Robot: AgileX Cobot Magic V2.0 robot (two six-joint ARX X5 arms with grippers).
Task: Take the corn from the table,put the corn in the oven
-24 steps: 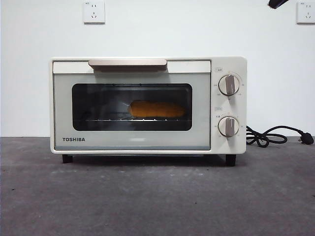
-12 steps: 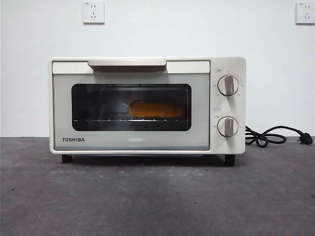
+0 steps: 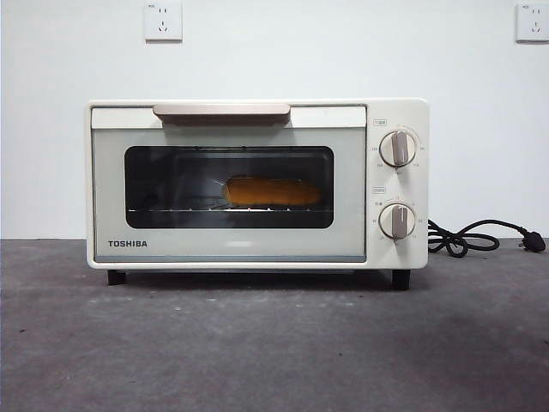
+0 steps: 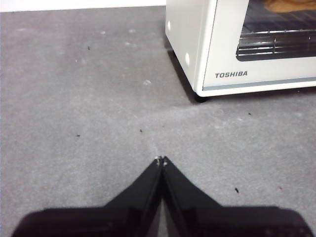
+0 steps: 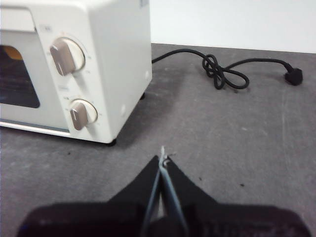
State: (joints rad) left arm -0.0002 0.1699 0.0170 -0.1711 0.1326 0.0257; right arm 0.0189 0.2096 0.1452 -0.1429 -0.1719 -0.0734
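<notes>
The cream-white TOSHIBA oven stands on the dark grey table with its door closed. Through the dark glass I see the yellow-orange corn lying on the wire rack inside; a strip of corn also shows in the left wrist view. My left gripper is shut and empty, hovering over bare table off the oven's TOSHIBA-logo corner. My right gripper is shut and empty above the table beside the oven's knob end. Neither arm appears in the front view.
A black power cord lies coiled on the table beside the oven's knob side, its plug farther out. Two wall sockets sit on the white wall behind.
A black arm tip at the top right corner of the front view has gone out of sight. The oven and corn have not moved.
</notes>
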